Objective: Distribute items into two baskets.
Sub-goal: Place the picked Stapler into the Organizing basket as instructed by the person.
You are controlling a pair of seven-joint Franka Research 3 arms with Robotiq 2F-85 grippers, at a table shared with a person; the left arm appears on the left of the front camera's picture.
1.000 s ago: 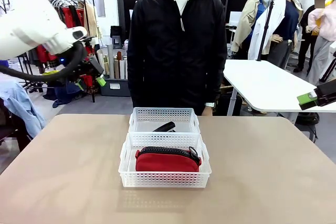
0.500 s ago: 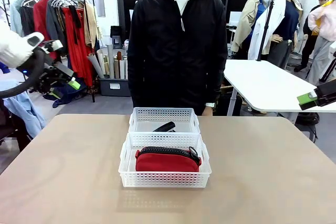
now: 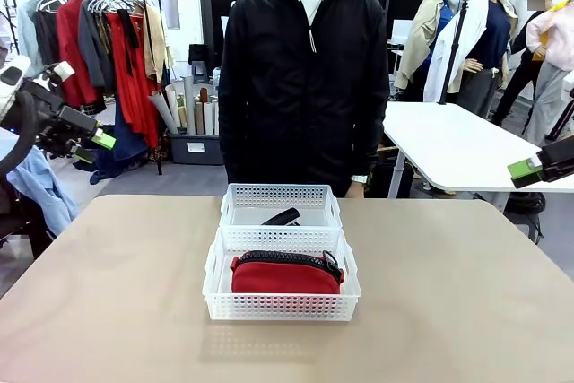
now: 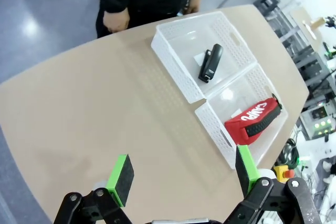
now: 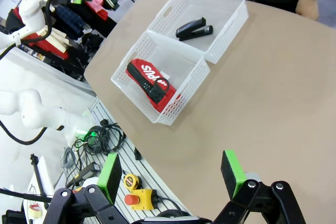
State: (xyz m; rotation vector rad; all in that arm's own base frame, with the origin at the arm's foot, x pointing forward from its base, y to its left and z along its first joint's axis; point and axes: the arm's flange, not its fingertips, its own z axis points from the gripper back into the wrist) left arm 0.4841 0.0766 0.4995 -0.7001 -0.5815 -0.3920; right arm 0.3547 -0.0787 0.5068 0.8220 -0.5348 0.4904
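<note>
Pouch (image 3: 286, 275) lies in the near basket (image 3: 281, 309), stapler (image 3: 281, 217) in the far basket (image 3: 242, 204); my pincers (image 4: 181, 174) (image 5: 170, 174) gape empty. Sorting looks finished.

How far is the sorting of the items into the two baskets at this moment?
It looks done: the red pouch lies in the near basket, the black stapler in the far basket. Nothing is in hand: the left gripper and right gripper are open, off the baskets. Nothing seems left.
</note>
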